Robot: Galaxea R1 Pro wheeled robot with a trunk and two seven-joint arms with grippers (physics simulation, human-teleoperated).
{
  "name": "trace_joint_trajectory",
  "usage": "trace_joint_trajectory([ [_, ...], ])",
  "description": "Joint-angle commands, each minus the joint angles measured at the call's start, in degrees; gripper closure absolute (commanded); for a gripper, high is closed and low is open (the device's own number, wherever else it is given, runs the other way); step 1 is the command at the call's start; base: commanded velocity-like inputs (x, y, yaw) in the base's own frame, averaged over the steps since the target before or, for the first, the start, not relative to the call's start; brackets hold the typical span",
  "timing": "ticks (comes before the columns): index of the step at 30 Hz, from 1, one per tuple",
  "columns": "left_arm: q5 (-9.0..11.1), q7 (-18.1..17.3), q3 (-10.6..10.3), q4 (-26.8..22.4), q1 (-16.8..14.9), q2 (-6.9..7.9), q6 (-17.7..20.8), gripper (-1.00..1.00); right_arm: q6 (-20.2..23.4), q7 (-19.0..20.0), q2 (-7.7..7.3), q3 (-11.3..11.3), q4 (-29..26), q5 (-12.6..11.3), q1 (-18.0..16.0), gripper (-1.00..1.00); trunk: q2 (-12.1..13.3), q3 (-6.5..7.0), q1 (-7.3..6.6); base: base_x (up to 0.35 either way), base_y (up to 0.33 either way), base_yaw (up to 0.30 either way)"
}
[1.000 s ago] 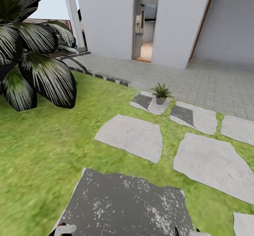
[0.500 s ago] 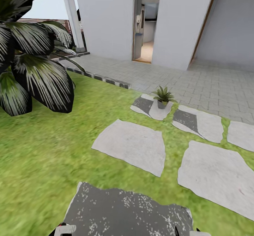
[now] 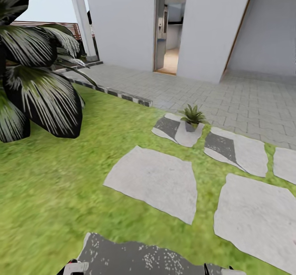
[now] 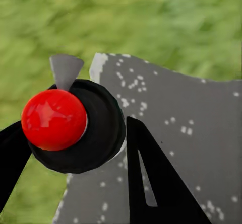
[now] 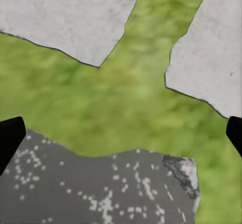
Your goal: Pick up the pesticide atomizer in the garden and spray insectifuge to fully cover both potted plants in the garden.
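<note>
One potted plant [image 3: 192, 115], a low green rosette in a small grey pot, stands on a stepping stone [image 3: 177, 129] ahead and a little to the right, near the paved terrace. My left gripper [image 4: 75, 148] is shut on the pesticide atomizer [image 4: 75, 126], seen end-on as a round black end with a red ball. A bit of its red and black peeks in at the head view's bottom edge. My right gripper [image 5: 121, 138] is open and empty, its black fingertips [image 5: 10, 136] wide apart above grass and a dark stone.
A big dark broad-leaved shrub [image 3: 37, 85] fills the left side. Pale stepping stones [image 3: 154, 180] cross the lawn toward the plant, and a dark mottled stone [image 3: 144, 258] lies just below me. Beyond are the paved terrace [image 3: 230, 89] and a house wall with an open doorway [image 3: 170, 24].
The whole head view has shifted as the robot advances: the dark mottled stone has slid toward the bottom edge and the shrub toward the left. Both grippers are unchanged.
</note>
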Motion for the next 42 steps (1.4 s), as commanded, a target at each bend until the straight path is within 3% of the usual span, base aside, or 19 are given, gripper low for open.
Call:
trace_joint_trajectory([
  [1,-0.6,0.1,0.3,0.0,0.0,-0.03,-0.2,1.0,-0.1,-0.3,0.0,0.0,0.0,0.4,0.0,-1.0,0.0,-0.04,0.03,0.338,0.074,-0.058],
  [12,-0.5,0.1,0.3,0.0,0.0,-0.03,-0.2,1.0,-0.1,-0.2,0.0,0.1,0.1,0.3,0.0,-1.0,0.0,-0.04,0.03,0.338,0.079,-0.042],
  [30,-0.5,0.1,0.3,0.0,0.0,-0.03,-0.2,1.0,-0.1,-0.2,0.0,0.1,0.0,0.3,0.0,-1.0,0.0,-0.04,0.03,0.338,0.089,-0.242],
  [42,-0.6,0.1,0.3,0.0,0.0,-0.03,-0.2,1.0,-0.1,-0.2,0.0,-0.1,0.1,0.4,0.0,-1.0,0.0,-0.04,0.03,0.338,0.085,-0.016],
])
